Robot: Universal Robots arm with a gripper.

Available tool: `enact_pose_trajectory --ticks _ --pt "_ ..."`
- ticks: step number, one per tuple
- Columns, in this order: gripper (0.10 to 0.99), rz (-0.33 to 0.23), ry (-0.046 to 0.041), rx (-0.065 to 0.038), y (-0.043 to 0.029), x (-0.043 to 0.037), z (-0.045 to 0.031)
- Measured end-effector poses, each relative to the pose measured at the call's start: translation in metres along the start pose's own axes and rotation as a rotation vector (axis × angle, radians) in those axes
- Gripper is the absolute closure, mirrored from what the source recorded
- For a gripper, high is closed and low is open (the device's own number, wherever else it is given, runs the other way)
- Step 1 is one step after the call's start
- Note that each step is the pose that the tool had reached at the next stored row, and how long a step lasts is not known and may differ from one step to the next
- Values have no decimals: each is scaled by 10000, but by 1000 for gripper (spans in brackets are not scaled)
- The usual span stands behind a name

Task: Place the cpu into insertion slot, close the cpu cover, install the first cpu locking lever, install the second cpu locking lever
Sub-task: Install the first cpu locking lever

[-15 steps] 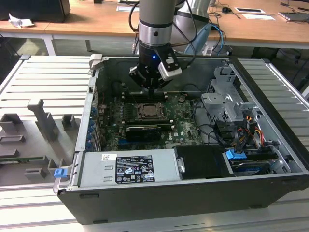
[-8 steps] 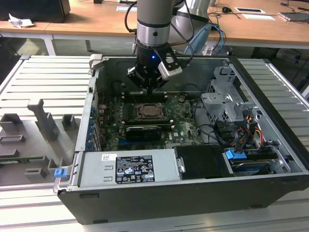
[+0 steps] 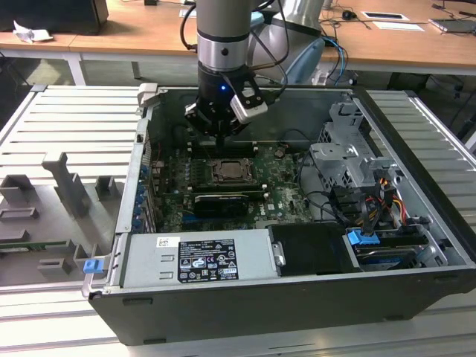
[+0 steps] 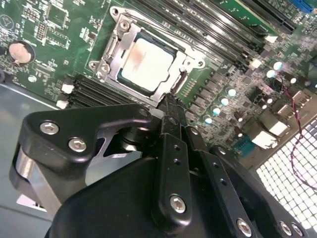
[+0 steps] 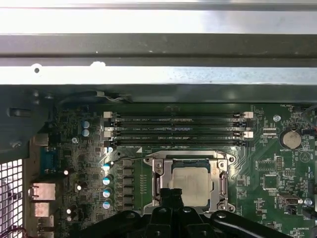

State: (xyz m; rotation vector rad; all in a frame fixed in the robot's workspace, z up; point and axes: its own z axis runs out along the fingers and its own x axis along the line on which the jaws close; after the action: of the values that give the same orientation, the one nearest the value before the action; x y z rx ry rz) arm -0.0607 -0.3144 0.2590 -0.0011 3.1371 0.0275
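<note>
Black two-finger gripper [image 4: 171, 102], fingers pinched together w/ nothing between, tip right by the socket edge; contact can't be told. Small flat square silvery-tan cpu [image 4: 147, 63] sits in the socket on the green motherboard [image 5: 270, 166]. Thin silvery metal frame cpu cover [image 5: 159, 174] lies flat around it.

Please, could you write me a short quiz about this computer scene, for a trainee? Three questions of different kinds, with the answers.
1. True or false: the cpu already sits in place on the green board.
2. How does the cpu cover lie? A. flat, framing the cpu. B. upright and open. C. outside the case, on the table.
3. Fill in: the gripper is nearest to the edge of the ___.
Key: 1 true; 2 A; 3 cpu cover.
</note>
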Motion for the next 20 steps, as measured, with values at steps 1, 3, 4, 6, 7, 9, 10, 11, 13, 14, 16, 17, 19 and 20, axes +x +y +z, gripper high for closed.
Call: enact_pose_trajectory --ticks 1,3,4,6,7,9,10,11,13,14,16,17,19,20 --pt "980 0 0 1 0 6 0" --pt "980 0 0 1 0 24 0" --pt "980 0 1 1 0 32 -1" --pt "980 0 0 1 0 55 -1" --pt "980 1 1 1 0 85 -1" --pt "980 0 1 1 0 148 -1" --pt "980 0 0 0 0 166 0" --pt "980 1 1 1 0 183 1" --pt "980 0 0 0 0 218 2" --pt "980 -1 0 0 0 238 2" --pt "980 0 0 1 0 277 1" --pt "980 0 0 0 0 292 1" --pt "980 0 0 -2 0 350 1" --pt "980 0 0 -4 0 366 1"
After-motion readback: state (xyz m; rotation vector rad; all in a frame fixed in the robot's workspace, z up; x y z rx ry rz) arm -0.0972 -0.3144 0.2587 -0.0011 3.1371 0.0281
